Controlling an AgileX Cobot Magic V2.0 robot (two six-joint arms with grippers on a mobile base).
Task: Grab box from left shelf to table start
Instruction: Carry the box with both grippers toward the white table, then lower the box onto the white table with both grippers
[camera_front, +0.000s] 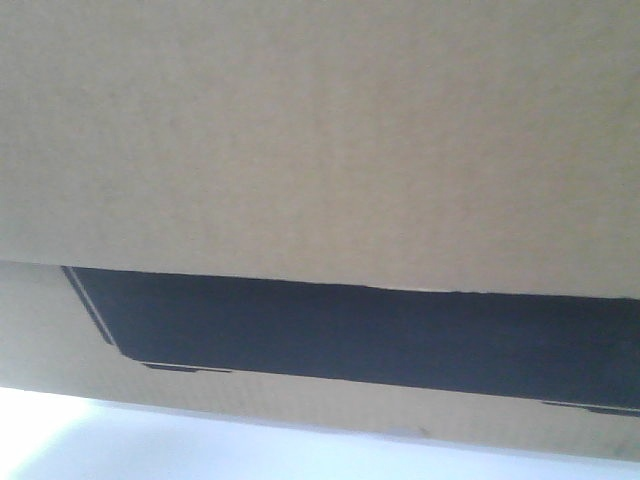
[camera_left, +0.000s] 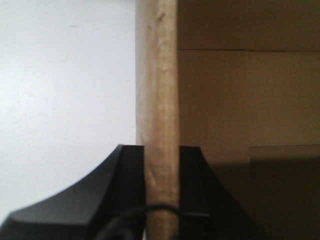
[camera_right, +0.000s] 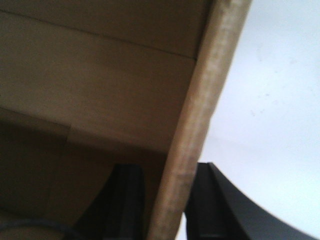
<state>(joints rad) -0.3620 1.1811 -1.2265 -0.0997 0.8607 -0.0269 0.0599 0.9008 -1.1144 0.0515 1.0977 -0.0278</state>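
Observation:
The brown cardboard box (camera_front: 320, 130) fills the front view, very close, with its black printed panel (camera_front: 350, 335) across the lower part. In the left wrist view my left gripper (camera_left: 161, 150) is shut on the box's upright wall edge (camera_left: 157, 75), one black finger on each side. In the right wrist view my right gripper (camera_right: 167, 167) straddles the tilted wall edge (camera_right: 215, 75) on the other side, with the fingers closed around it. The box's inside (camera_right: 90, 90) shows as brown flaps. The left shelf is out of view.
A bright white surface shows under the box's lower edge in the front view (camera_front: 150, 440). White background also shows to the left of the wall in the left wrist view (camera_left: 65, 100) and to the right of it in the right wrist view (camera_right: 270, 100).

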